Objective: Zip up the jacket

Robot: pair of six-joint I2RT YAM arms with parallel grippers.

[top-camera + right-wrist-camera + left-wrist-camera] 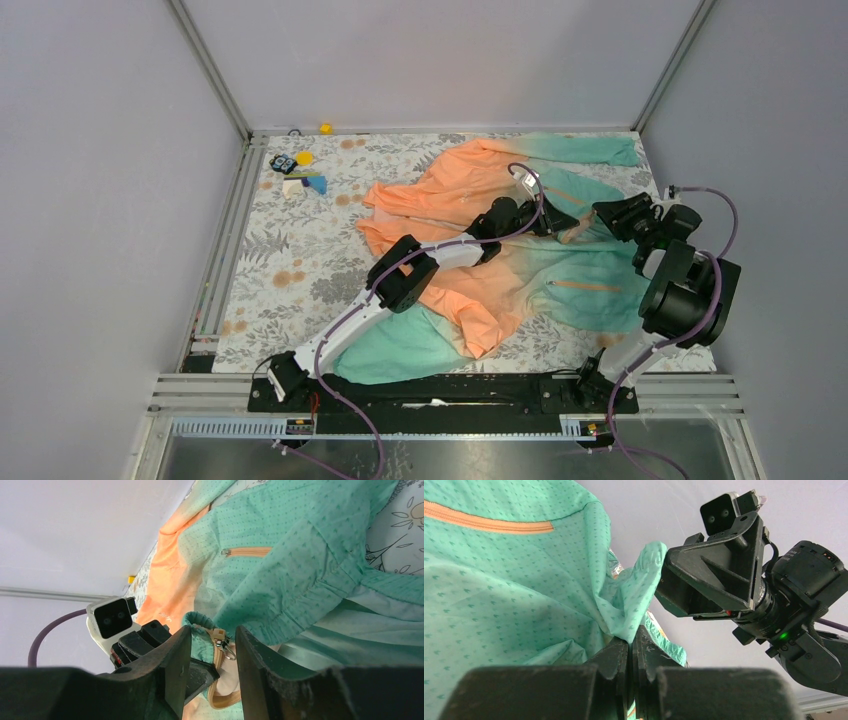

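**Top view.** The jacket (480,300) lies spread over the centre and right of the floral desk (290,260). It is orange toward the upper left and teal toward the right and lower edges. The left hand (558,222) and right hand (600,215) meet nose to nose over its right-centre. A few small toys (298,172) sit at the upper left, well apart from the work.

**Left wrist view.** The left hand is clenched on a raised fold of teal cloth at lower centre. The right hand's black body fills the right of the frame, just beside that fold. A pocket zip (489,524) runs along the upper left.

**Right wrist view.** The right hand's fingers (175,665) stand apart, straddling the slider (220,639) at lower centre without visibly pinching it.

The step in hand looks like catching the slider while the left hand holds the cloth. Next, the right hand must close squarely on the pull. I cannot tell whether the two zip tracks are already joined. Loose teal folds bunch round the slider, and the two hands crowd each other.
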